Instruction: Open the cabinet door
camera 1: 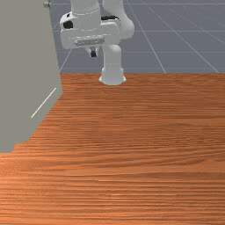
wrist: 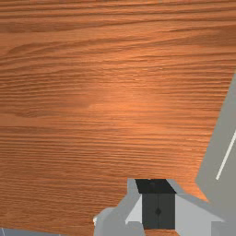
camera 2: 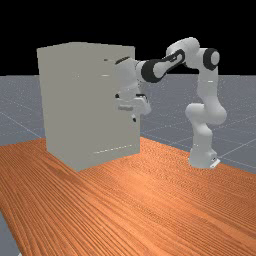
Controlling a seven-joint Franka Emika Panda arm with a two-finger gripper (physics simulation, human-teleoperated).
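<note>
Claw (wrist: 158, 203): 2 fingers together, empty. Cabinet (camera 1: 26, 66) on table (camera 1: 145, 140), front view's left; no door gap seen. Judged 0 progress on opening; reach, hook and pull remain.

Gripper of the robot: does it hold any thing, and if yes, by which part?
Nothing is held: the gripper is shut on itself, its two fingertips meeting with no thing between them.
</note>
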